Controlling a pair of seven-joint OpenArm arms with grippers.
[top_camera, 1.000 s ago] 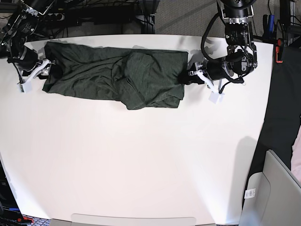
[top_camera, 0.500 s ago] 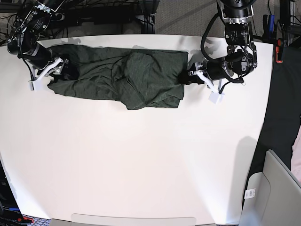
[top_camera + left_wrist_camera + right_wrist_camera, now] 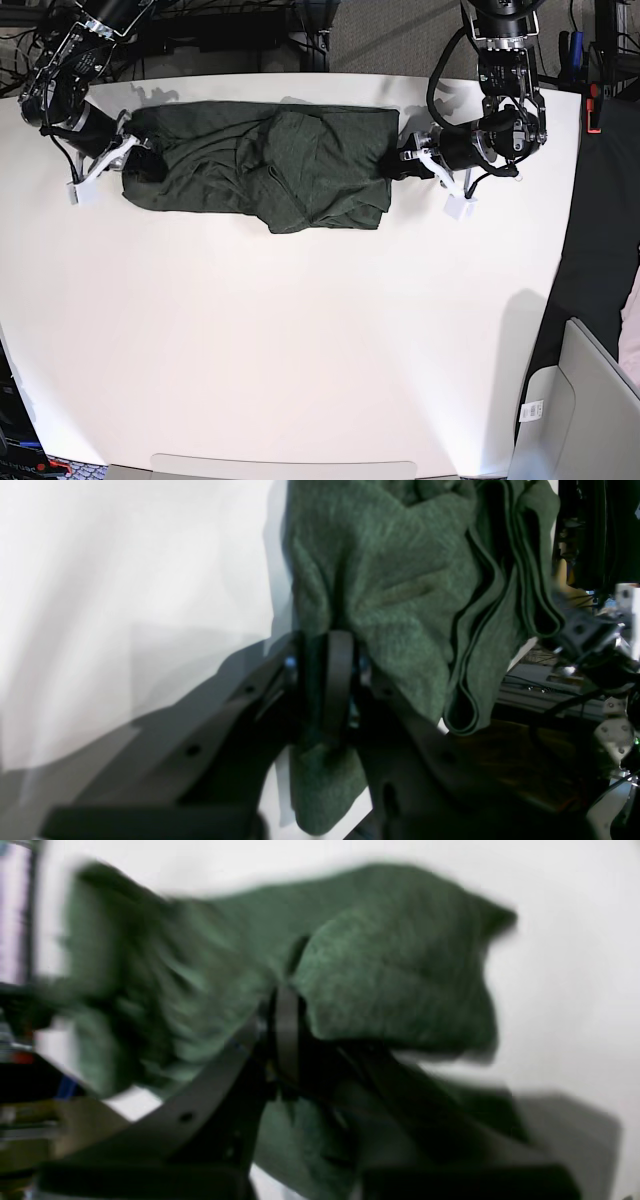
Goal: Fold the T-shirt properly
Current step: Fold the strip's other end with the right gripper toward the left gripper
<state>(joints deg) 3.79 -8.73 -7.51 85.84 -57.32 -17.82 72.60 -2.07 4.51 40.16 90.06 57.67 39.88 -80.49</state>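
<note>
The T-shirt (image 3: 265,168) lies in a bunched strip along the far side of the white tabletop (image 3: 300,340). Both arms reach low from beyond that far edge to opposite ends of the T-shirt. The left tool (image 3: 408,164) is clamped on one end's folded edge, and the right tool (image 3: 130,152) is closed on the other end's fabric

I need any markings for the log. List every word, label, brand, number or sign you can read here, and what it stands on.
No text can be read in any view.
White tag on the grey object at the base view's lower right: dark print, too small to read.
T-shirt: no print or label shows.
White table: no markings.
</note>
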